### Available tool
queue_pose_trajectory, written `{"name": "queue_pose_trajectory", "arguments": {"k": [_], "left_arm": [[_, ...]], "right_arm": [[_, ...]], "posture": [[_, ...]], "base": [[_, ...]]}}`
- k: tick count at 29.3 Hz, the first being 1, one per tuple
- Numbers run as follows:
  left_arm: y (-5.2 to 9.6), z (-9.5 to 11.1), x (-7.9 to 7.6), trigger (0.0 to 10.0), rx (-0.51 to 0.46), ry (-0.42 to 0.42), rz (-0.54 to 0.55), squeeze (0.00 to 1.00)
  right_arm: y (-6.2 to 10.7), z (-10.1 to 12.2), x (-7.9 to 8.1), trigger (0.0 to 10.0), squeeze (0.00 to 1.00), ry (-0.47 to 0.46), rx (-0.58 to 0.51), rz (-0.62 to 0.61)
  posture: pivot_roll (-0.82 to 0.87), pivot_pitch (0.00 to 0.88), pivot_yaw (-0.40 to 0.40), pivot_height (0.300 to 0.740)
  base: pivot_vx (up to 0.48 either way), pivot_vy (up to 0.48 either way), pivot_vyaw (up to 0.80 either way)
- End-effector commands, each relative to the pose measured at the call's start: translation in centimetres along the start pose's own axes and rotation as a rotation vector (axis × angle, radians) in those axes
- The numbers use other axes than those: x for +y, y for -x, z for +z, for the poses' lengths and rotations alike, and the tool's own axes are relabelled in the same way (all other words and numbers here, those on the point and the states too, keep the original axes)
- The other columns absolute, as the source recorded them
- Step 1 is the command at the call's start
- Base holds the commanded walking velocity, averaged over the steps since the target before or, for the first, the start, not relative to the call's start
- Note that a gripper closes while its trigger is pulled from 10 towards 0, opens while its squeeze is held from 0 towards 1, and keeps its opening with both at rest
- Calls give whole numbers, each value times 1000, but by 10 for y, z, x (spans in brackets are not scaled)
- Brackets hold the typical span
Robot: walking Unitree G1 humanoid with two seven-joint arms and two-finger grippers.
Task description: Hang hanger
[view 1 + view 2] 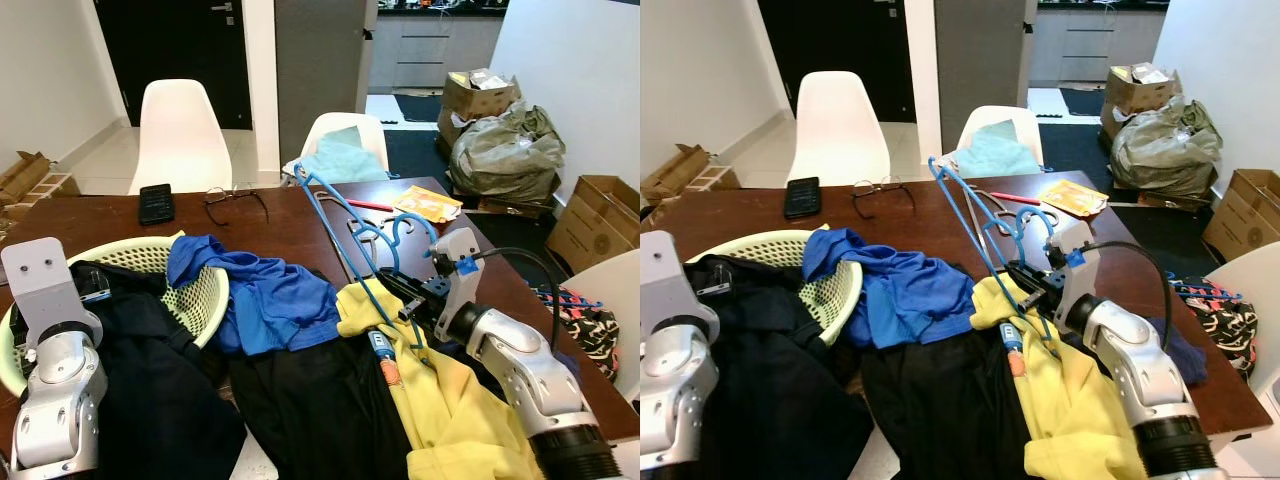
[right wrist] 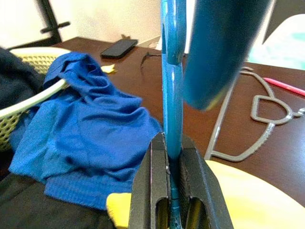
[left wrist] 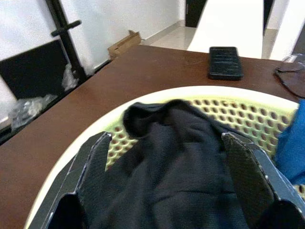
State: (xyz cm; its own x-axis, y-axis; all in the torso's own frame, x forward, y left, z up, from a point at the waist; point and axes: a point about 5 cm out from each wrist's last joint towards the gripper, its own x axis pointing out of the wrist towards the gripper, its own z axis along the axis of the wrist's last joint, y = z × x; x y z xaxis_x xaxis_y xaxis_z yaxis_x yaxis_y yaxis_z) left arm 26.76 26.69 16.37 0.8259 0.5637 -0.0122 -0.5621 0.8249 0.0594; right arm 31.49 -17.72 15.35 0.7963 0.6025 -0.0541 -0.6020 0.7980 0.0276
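Nearest the robot, at about 7 o'clock on the brown table, the left gripper hangs over the pale laundry basket, its two black fingers spread wide and holding nothing; a black garment lies heaped in the basket beneath them. At 5 o'clock the right gripper is clenched on the blue hanger, whose thin bar is pinched tight between the fingers and rises tilted up and away toward 12 o'clock (its hook curls beside the wrist). Under that arm lies one yellow garment, and next to it, at 6 o'clock, one more black garment spreads over the table's near edge. One blue shirt drapes from the basket rim toward the table's middle.

Farther off, one grey hanger lies flat on the wood at 1 o'clock, a red pen and a yellow packet beyond it. At 11 o'clock sit one black phone and one pair of glasses. Two white chairs stand past the far edge, the right one carrying a teal cloth. Cardboard boxes and a bulging bag rest on the floor at 2 o'clock.
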Motion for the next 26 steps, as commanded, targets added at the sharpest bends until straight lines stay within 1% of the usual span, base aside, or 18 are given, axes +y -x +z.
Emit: {"name": "queue_pose_trajectory", "arguments": {"k": [1,3,4,5,7,9,11,12,14,16,17,18,19,22,23,26], "left_arm": [[-2,-1,-4,10000,-1,-17,-7,0],[-5,4,-8,10000,-26,-32,-16,0],[-5,4,-8,10000,-26,-32,-16,0],[-10,11,-11,10000,-42,-19,-28,0],[-13,15,-14,10000,-51,-14,-35,0],[-14,15,-15,10000,-51,-12,-35,0],[-15,13,-12,10000,-23,16,-6,0],[-15,11,-8,10000,-12,11,15,0],[-19,6,5,10000,13,-11,73,0],[-19,6,5,10000,13,-11,73,0],[-21,4,9,10000,22,-17,93,0],[-27,1,19,10000,60,13,130,0],[-27,1,19,10000,60,13,130,0],[-33,3,25,10000,86,30,146,0],[-36,1,27,10000,112,40,150,0],[-38,-6,28,10000,158,66,146,0]], "right_arm": [[-5,-4,2,10000,0,-66,-2,-2],[-11,3,1,10000,0,-102,-47,-17],[-11,3,1,10000,0,-102,-47,-17],[-18,17,2,10000,0,-117,-95,-14],[-23,25,7,10000,0,-74,-105,3],[-24,26,9,10000,0,-61,-104,7],[-27,32,13,10000,0,-49,-119,14],[-26,36,15,10000,0,-44,-129,23],[-25,43,15,10000,0,-21,-138,33],[-25,43,15,10000,0,-21,-138,33],[-25,45,15,10000,0,-15,-140,35],[-24,51,15,10000,0,3,-147,34],[-24,51,15,10000,0,3,-147,34],[-23,58,17,10000,0,22,-155,38],[-23,60,17,10000,0,30,-156,35],[-21,61,17,10000,0,35,-158,27]], "posture": [[-15,0,14,740],[-12,0,19,740],[-12,0,19,740],[-6,0,25,740],[1,0,31,740],[3,0,31,740],[0,0,35,740],[3,0,31,740],[1,0,31,740],[1,0,31,740],[1,0,31,740],[0,0,31,740],[0,0,31,740],[-1,2,30,740],[-7,1,35,740],[4,0,34,740]], "base": [[0,0,0],[0,0,0],[0,0,0],[0,0,0],[0,0,0],[0,0,0],[0,0,0],[0,0,0],[0,0,0],[0,0,0],[0,0,0],[0,0,0],[0,0,0],[0,0,0],[0,0,0],[0,0,0]]}}
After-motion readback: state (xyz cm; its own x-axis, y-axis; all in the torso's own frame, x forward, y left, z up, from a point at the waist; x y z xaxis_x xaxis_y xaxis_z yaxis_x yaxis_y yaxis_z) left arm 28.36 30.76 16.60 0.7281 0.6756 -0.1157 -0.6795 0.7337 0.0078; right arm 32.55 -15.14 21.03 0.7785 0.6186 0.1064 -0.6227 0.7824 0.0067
